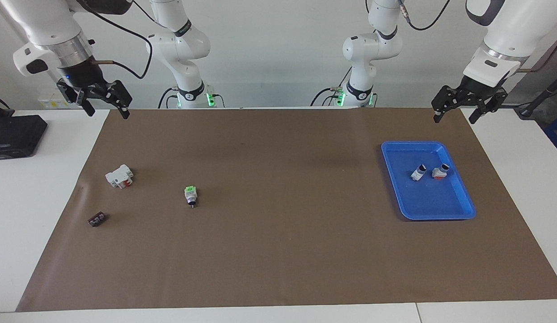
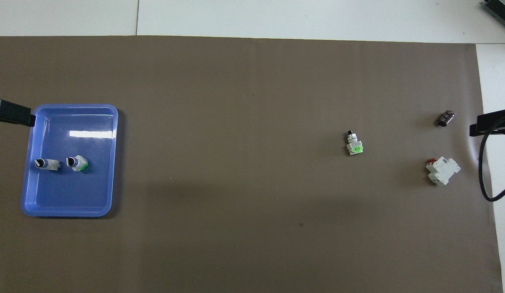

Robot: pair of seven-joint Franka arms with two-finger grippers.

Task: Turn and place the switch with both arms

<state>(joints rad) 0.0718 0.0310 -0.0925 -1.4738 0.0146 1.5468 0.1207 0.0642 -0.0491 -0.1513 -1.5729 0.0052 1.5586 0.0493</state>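
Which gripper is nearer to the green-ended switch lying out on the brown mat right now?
Right. The right gripper hangs raised by the middle of the mat's edge on its own end, the end where the switch lies. The left gripper hangs raised by the blue tray at the other end.

Lying flat over most of a white table (image 1: 45, 188), a brown mat (image 1: 278, 251), backing onto a plain pale wall (image 1: 278, 54), with a black box (image 1: 15, 134) sitting on the bare tabletop just beside the mat's edge, toward the right arm's end.
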